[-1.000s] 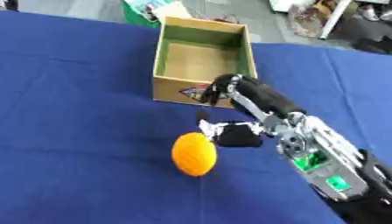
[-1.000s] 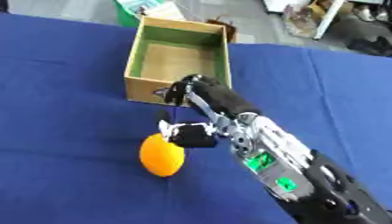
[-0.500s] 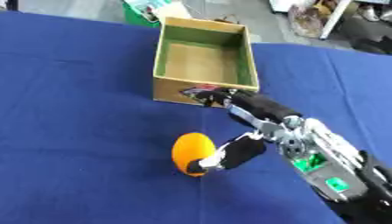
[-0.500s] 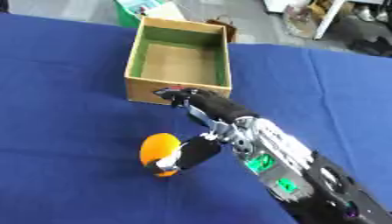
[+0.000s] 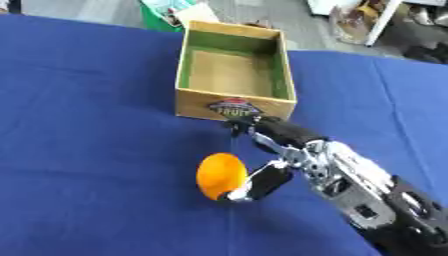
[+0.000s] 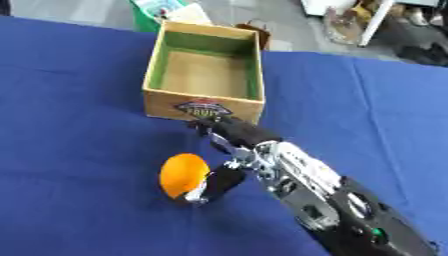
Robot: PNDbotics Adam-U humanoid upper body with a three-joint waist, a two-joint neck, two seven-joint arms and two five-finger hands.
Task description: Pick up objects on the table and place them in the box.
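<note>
The right hand reaches with open thumb and fingers for an orange on the blue counter, just before the wooden box.

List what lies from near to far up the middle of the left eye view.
Right hand at the orange → box, empty inside → green container beyond the blue table's far edge.

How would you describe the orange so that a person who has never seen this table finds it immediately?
Start at the open wooden box on the blue table. Move toward the viewer from the box's labelled front wall, to the right hand outside the box. The orange lies against that hand's fingers: the only round, bright orange thing on the cloth.
</note>
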